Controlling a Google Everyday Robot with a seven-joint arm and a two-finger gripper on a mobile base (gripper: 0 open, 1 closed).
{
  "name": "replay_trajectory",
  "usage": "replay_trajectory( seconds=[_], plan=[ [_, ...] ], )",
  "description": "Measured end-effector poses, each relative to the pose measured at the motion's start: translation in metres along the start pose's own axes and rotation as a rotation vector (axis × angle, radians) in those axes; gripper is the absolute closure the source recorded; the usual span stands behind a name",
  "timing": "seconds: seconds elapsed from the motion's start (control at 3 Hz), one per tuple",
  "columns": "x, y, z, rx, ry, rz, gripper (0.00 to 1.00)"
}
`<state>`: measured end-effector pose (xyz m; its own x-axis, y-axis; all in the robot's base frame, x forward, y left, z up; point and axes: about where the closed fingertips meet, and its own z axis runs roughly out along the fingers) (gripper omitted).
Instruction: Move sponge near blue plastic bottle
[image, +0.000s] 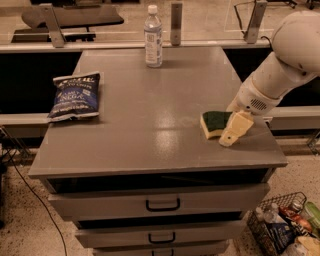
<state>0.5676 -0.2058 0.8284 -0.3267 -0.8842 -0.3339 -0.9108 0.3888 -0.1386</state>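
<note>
Camera view: gripper (235, 129) rests at one edge of the sponge (215, 121) — partly open; whether it is closing, I cannot tell. Centre it squarely over the sponge before lifting — then carry toward the blue plastic bottle (153, 37).

One sponge (214, 121) lies near right on the one cabinet (150, 125), with one gripper (232, 132) just beside it. One bottle (153, 36) stands far, one snack bag (75, 96) left. Three drawer handles (162, 204) show below. One wire basket (260, 232) sits near right.
</note>
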Motion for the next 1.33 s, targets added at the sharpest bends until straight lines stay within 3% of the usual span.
replay_trajectory(
  seconds=[0.67,1.0,1.33],
  plan=[
    [-0.006,-0.012,-0.028,0.019,-0.013,0.000,0.87],
    [-0.008,-0.024,-0.066,0.072,-0.005,-0.025,1.00],
    [0.001,-0.042,-0.104,0.112,-0.012,-0.022,1.00]
  ],
)
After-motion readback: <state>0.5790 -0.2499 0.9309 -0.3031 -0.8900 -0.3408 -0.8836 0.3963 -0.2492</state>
